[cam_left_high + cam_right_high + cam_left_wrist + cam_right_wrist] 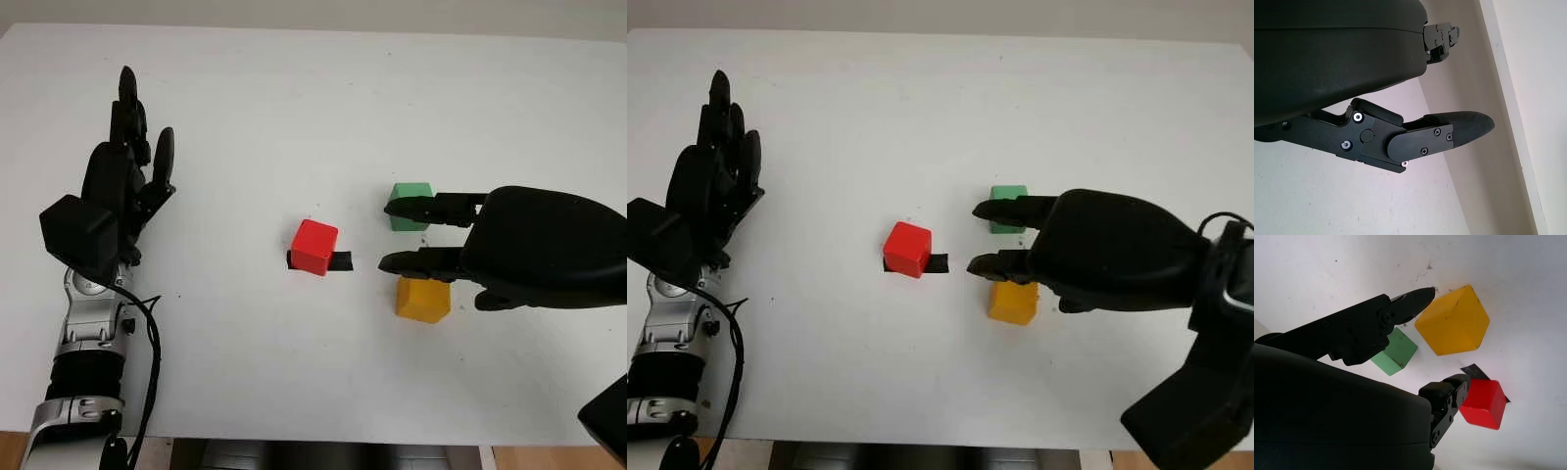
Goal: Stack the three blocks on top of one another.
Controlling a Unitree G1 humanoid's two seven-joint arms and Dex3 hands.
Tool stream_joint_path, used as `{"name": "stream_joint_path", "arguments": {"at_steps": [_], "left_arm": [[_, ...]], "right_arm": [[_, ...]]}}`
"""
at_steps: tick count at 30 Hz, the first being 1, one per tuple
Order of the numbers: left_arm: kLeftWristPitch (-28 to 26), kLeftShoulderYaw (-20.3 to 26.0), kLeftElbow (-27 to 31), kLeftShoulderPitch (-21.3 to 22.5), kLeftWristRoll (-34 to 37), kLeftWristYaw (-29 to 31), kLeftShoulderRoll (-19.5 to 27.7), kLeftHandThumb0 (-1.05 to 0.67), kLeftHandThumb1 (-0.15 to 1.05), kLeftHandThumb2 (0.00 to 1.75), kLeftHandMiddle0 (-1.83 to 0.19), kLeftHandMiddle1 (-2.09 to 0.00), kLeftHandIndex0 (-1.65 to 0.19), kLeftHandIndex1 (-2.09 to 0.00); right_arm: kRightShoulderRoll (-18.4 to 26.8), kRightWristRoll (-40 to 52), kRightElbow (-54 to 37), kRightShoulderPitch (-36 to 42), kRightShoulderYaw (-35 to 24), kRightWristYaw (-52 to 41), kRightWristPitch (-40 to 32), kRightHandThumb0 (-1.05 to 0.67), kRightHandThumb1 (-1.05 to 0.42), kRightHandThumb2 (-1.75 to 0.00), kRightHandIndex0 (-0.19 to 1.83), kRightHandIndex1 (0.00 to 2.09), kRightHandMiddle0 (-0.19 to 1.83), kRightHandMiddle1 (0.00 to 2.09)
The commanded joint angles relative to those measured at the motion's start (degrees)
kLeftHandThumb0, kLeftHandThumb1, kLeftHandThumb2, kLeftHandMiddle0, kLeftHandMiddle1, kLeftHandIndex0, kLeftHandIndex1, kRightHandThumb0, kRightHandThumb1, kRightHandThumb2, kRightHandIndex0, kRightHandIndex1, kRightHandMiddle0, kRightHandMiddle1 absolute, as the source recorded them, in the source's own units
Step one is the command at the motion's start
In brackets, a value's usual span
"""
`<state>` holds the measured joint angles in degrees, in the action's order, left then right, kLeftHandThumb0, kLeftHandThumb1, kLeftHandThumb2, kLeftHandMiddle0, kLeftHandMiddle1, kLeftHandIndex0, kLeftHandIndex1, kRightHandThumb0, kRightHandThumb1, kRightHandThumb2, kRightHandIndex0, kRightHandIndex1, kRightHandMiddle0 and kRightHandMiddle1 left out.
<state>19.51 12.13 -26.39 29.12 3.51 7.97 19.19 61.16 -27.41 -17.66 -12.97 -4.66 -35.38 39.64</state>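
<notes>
The right hand (416,235) hung over the right half of the white table (294,98), open and holding nothing, its fingers (409,207) pointing left. One finger hid the far edge of the yellow block (422,300) in the head views, and another crossed the near edge of the green block (410,201). The right wrist view showed more: the yellow block sat whole beneath the fingertips, a dark fingertip just at its corner, though contact could not be made out, with the green block half tucked behind a finger. The red block (314,247) stood left of both, well apart from the hand, on a strip of black tape (340,261) that it mostly covered. All three blocks sat singly on the table, none stacked. Far to the left the left hand (127,176) stood open over the table, a black cable (149,343) trailing down its forearm. Its wrist view showed one finger (1449,134) above the table's surface and edge.
</notes>
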Motion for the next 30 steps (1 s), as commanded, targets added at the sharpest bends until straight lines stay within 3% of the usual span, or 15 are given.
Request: {"name": "stream_joint_path", "arguments": {"at_steps": [1,20,30], "left_arm": [[-0.1,-0.1,0.9,-0.9,0.0,-0.3,-0.1,-0.66,1.05,0.61,0.19,-0.04,0.17,-0.04],[0.3,0.0,1.3,-1.3,0.4,-1.1,-1.1,-0.65,1.05,0.60,0.18,-0.05,0.15,-0.06],[-1.0,-0.1,3.2,-2.3,1.6,0.1,-1.5,-0.63,1.05,0.58,0.17,-0.06,0.15,-0.06]], "right_arm": [[-0.6,-1.2,0.6,0.9,0.4,1.3,1.1,-0.31,-0.84,-0.05,0.15,0.04,0.44,0.06],[-2.1,-2.4,7.0,-0.5,3.2,6.3,5.6,-0.31,-0.87,-0.06,0.15,0.05,0.48,0.07],[-4.5,-3.8,9.6,-1.8,4.0,10.6,7.1,-0.42,-0.91,-0.06,0.21,0.08,0.71,0.24]]}}
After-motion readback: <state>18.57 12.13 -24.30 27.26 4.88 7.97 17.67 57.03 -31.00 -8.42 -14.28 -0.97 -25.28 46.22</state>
